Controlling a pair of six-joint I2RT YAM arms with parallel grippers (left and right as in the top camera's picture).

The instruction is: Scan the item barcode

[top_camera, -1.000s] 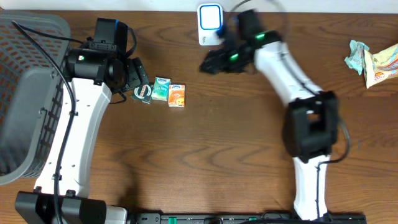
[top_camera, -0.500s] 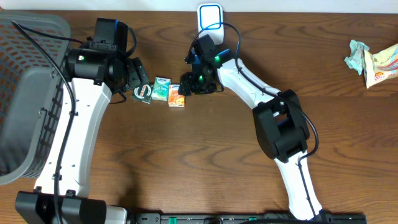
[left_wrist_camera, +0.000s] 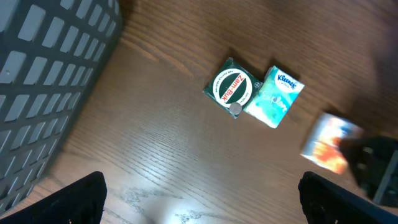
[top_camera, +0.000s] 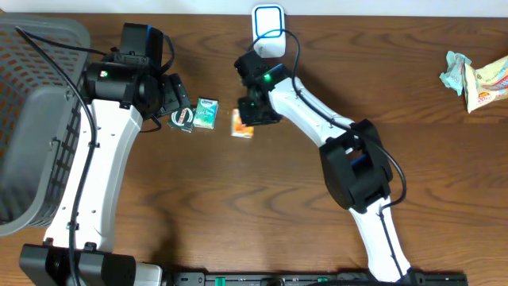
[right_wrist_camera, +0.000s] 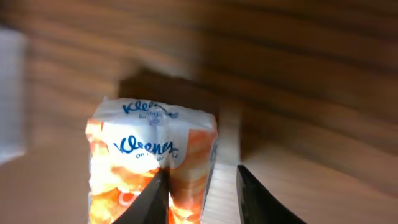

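Right wrist view gives us the orange Kleenex pack (right_wrist_camera: 149,155), white-topped with blue lettering, lying flat against one finger of the right jaws (right_wrist_camera: 202,177). They stand part-closed, and we cannot tell whether they grip it. Beneath lies the dark wood-grain bench (right_wrist_camera: 298,93). The left jaws (left_wrist_camera: 202,190) gape wide, empty.

The orange Kleenex pack (right_wrist_camera: 152,162) has white patches and blue letters. The teal Kleenex pack (left_wrist_camera: 274,97) is teal and white; the square box (left_wrist_camera: 232,87) is dark green with a white label. Upper centre, 1 scanner (top_camera: 268,22) is white and blue. The table (top_camera: 198,222) shows brown wood grain.
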